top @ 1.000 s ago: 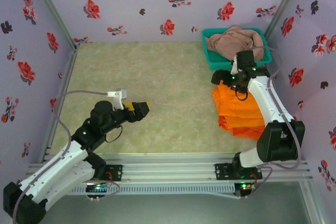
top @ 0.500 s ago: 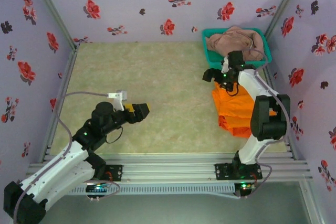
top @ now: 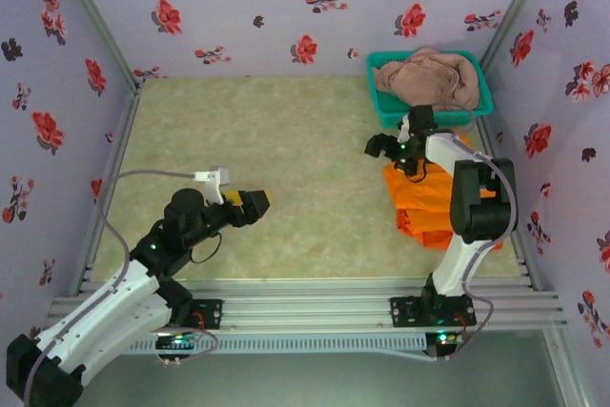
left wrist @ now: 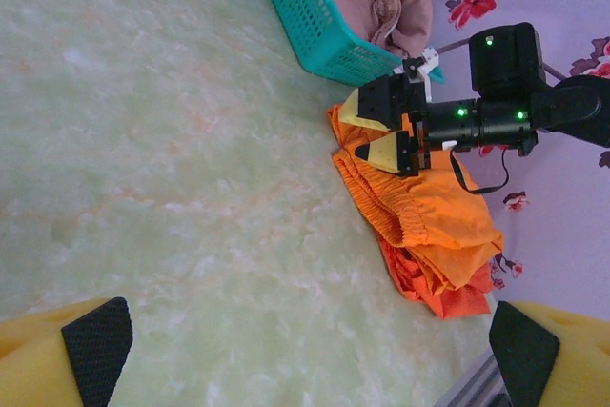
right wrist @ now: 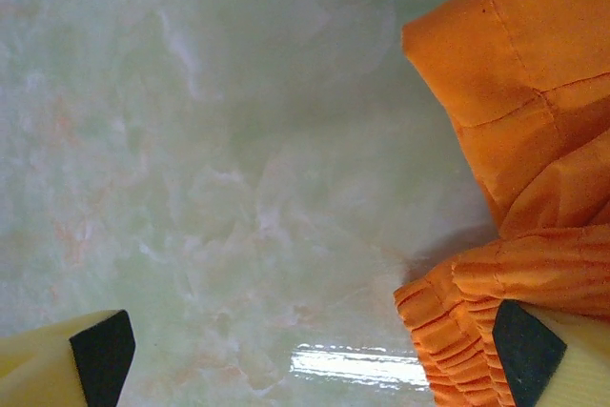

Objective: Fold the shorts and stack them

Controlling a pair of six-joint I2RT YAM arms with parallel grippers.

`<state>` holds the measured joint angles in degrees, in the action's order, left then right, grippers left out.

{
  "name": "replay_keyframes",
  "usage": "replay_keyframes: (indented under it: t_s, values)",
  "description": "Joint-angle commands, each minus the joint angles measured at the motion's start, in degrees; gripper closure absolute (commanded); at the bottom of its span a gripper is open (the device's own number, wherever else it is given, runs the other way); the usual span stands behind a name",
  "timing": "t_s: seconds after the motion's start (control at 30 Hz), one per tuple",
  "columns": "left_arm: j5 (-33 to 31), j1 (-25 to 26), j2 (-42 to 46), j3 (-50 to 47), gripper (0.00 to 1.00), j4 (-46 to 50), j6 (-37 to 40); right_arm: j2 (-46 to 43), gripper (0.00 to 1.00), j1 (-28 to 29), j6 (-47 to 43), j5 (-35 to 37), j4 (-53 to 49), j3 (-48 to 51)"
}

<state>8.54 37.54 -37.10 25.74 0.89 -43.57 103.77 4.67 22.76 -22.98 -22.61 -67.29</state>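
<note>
Step now: I think the folding is partly done. The orange shorts (top: 437,205) lie in a rough pile, and the pink-brown shorts (top: 429,78) are not folded yet.
Orange shorts: on the right side of the table (top: 286,131), just in front of the basket (top: 377,94). The frilly waistband faces the middle of the table.
Pink-brown shorts: bunched up inside the teal basket, at the far right corner.
Right claw (top: 381,147): spread wide and holding nothing. It hangs low over bare table, right at the left edge of the orange pile.
Right arm: stretched far forward, with its wrist turned left across the pile.
Left claw (top: 255,200): spread wide too, and empty. It is well apart from all the shorts.
Left arm: bent low over the near left of the table, pointing right toward the orange pile.
Next move, my guess: the right claw needs to pinch cloth. It could tidy the orange edge, or reach back into the basket and pull the pink-brown shorts out onto open table.
</note>
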Motion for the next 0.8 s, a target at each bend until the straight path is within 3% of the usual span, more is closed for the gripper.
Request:
replay_keyframes:
  t_s: [0.0,0.17,0.33,0.57,0.77]
  values:
    - [-0.21,-0.45,0.89,-0.25,0.01,-0.89,-0.62,-4.60,0.01,0.08,1.15,-1.47,-4.15,-0.40]
    - [-0.45,-0.45,1.59,-0.60,0.01,-1.06,-0.73,-13.95,0.01,0.60,-2.33,5.15,-12.60,-7.15]
    - [-0.45,-0.44,1.73,-0.69,0.01,-1.34,-0.91,-17.54,0.01,0.69,-6.64,20.43,-21.24,-17.64]
    - [-0.42,-0.45,4.10,-0.35,0.01,0.56,-1.32,-11.99,0.01,0.69,-11.12,30.58,-21.48,-29.66]
    - [-0.62,-0.45,5.88,0.62,0.00,3.49,-0.67,1.29,0.01,0.01,-12.01,37.61,-20.44,-43.50]
